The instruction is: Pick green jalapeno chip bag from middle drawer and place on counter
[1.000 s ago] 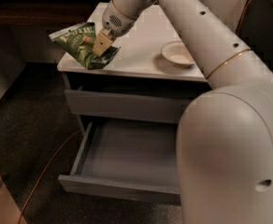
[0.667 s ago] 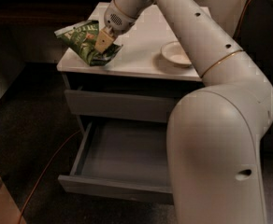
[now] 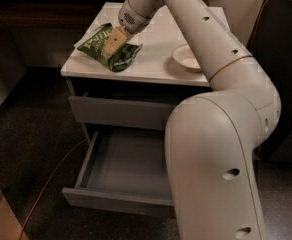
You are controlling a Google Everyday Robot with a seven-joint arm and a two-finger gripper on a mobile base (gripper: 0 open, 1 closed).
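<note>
The green jalapeno chip bag [image 3: 125, 57] lies on the left part of the white counter [image 3: 153, 46], near its front left corner. My gripper [image 3: 112, 43] reaches down from the arm onto the bag's middle. One tan finger lies across the bag's top, and the jaws are opening. The middle drawer [image 3: 117, 202] is pulled open below, and its dark grey floor shows nothing on it.
A cream bowl [image 3: 188, 58] sits on the counter's right part. The upper grey drawer front [image 3: 121, 113] is closed. My large white arm [image 3: 213, 149] covers the cabinet's right side. An orange cable [image 3: 51, 179] runs over the dark floor at left.
The bag and the gripper have moved further in from the counter's left edge, so the bag now rests on the slab. The drawer has stayed open.
</note>
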